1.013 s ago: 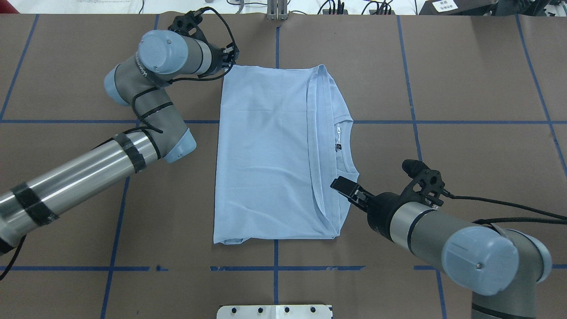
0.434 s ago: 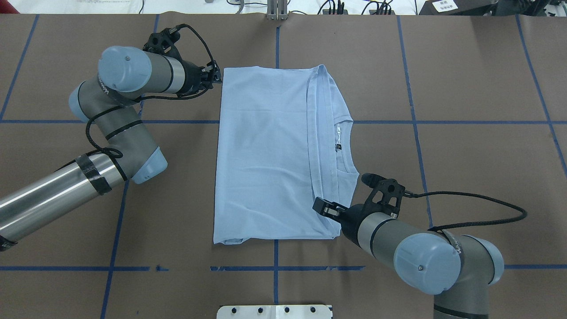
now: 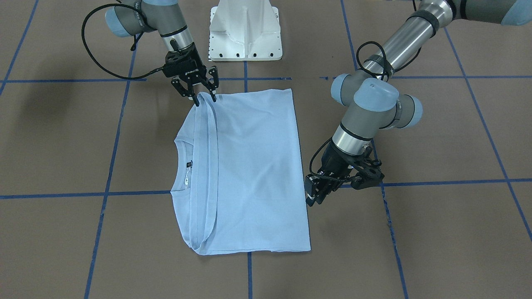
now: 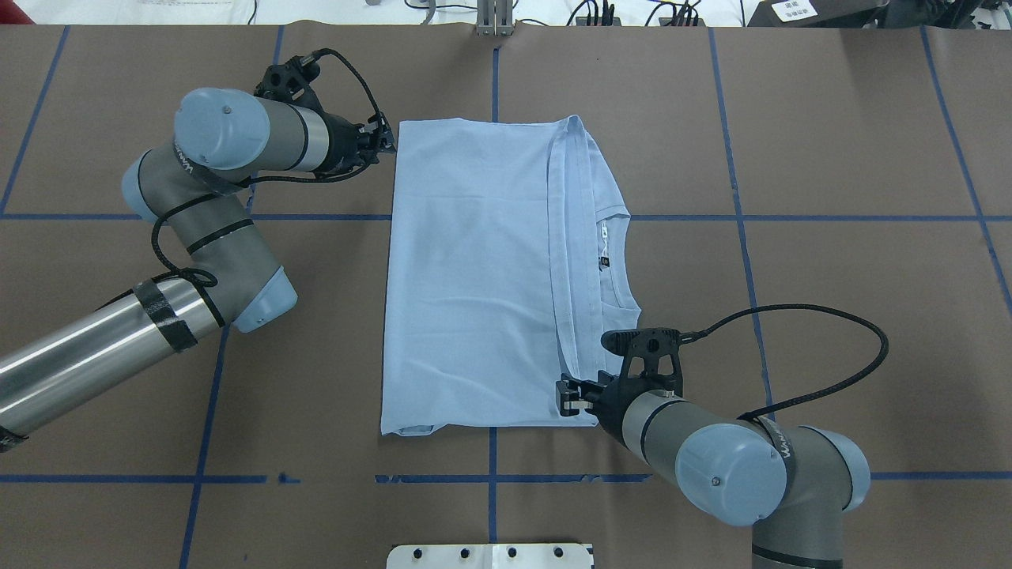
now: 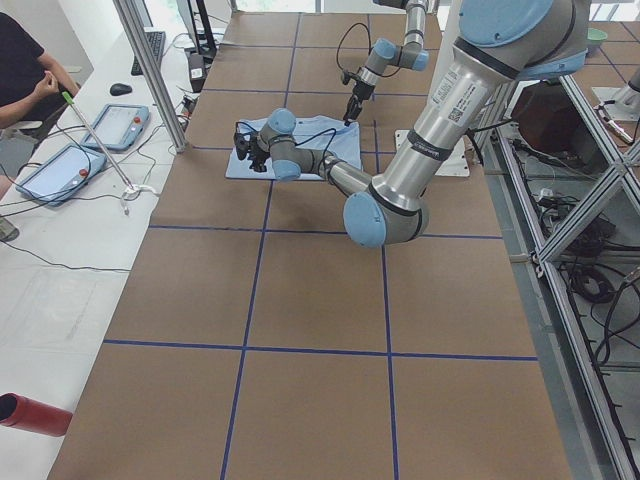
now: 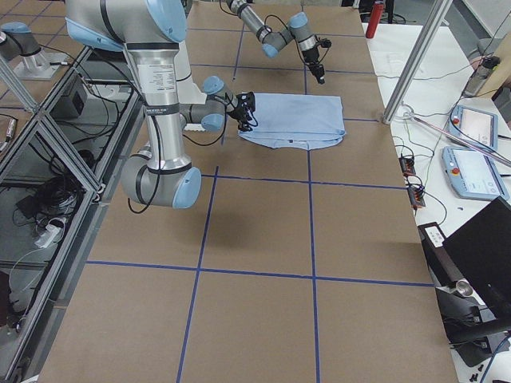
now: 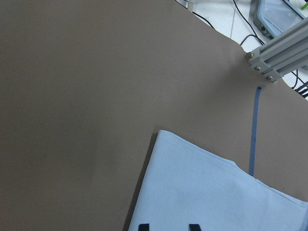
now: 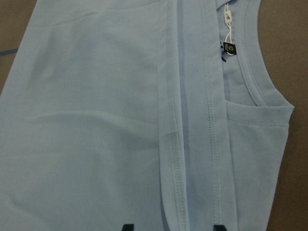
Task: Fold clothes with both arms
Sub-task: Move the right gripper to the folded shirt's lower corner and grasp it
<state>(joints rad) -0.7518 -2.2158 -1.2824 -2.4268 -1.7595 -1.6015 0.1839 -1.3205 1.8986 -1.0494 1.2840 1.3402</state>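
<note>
The clothes are one light blue T-shirt [image 4: 474,276] [image 3: 249,166], folded flat into a rectangle with its collar and neck label [image 4: 605,237] on the right side in the overhead view. My left gripper [image 4: 389,142] [image 3: 311,198] is low at the shirt's far left corner, open. Its two fingertips [image 7: 143,226] show apart above the cloth [image 7: 207,192]. My right gripper [image 4: 563,395] [image 3: 204,99] is open at the near right corner and straddles the folded hem. The cloth [image 8: 96,120] fills the right wrist view, with nothing gripped.
The white pedestal base [image 3: 245,29] stands at the robot's side of the brown, blue-taped table [image 4: 830,158]. A seated person [image 5: 25,70], tablets [image 5: 110,125] and cables are on the white bench beyond the far edge. An aluminium post [image 5: 150,70] rises there.
My right gripper has come down to the shirt's near right corner. My left gripper drew back toward me at the far left corner, then held still.
</note>
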